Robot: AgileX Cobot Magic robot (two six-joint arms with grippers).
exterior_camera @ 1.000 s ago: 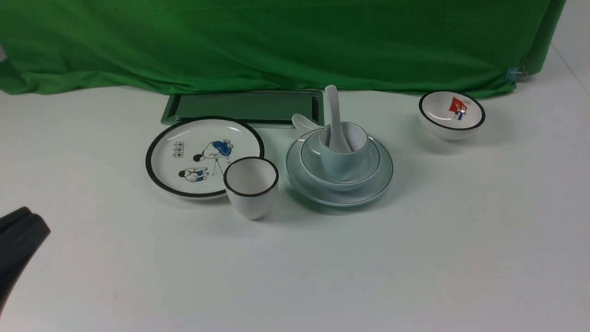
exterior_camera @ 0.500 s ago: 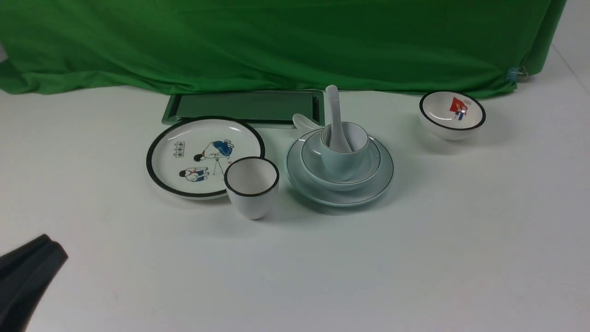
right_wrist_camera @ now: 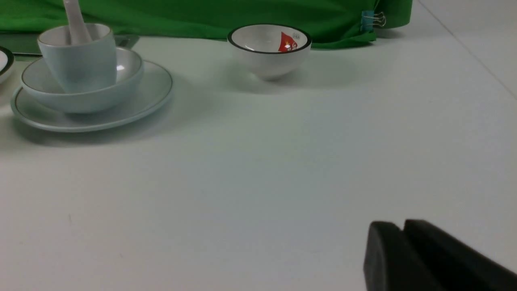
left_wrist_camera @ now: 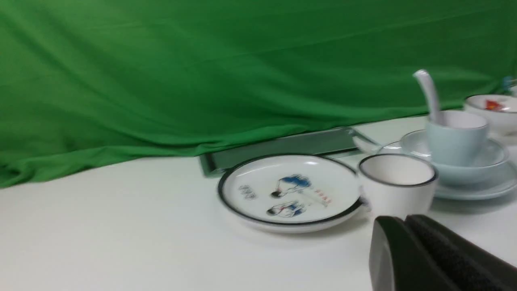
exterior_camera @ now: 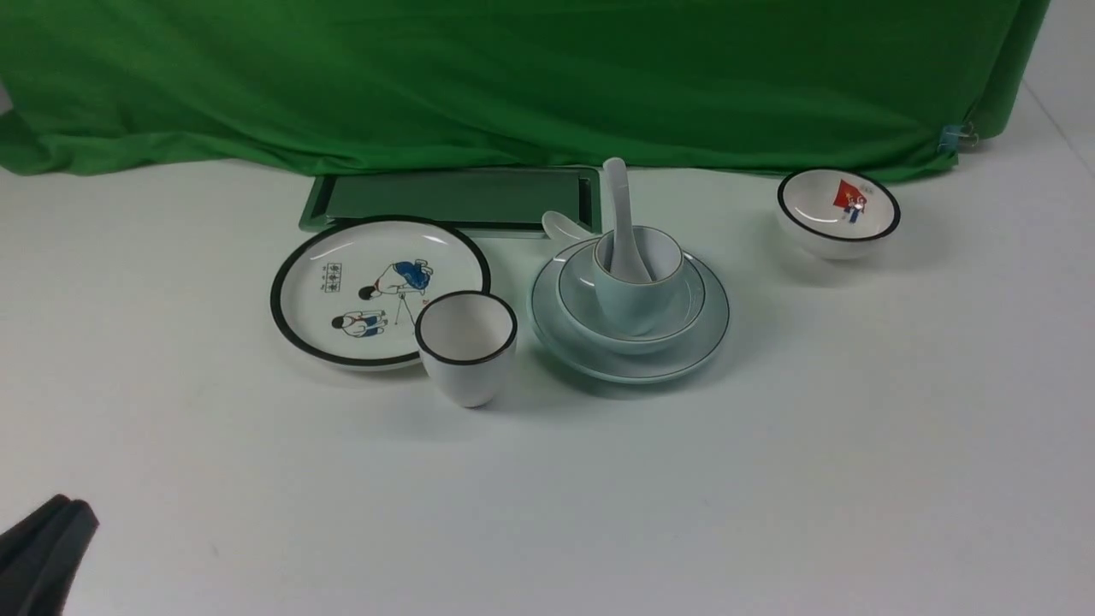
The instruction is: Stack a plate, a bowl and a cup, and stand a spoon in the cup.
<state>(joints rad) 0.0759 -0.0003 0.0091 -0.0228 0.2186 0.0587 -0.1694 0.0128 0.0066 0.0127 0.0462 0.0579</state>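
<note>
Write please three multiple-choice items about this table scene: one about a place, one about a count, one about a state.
1. Where does the cup stand?
A. in the bowl on the plate
B. on the cartoon plate
C. alone on the table

2. How many spoons are visible?
A. one
B. two
C. three

3. How is the spoon in the cup placed?
A. lying flat
B. upright, handle up
C. held by a tool

Answers:
1. A, since the pale blue-green cup sits inside the matching bowl, which rests on the matching plate.
2. B, since a second spoon lies behind the stack.
3. B, since its handle rises above the rim and nothing touches it.
</note>
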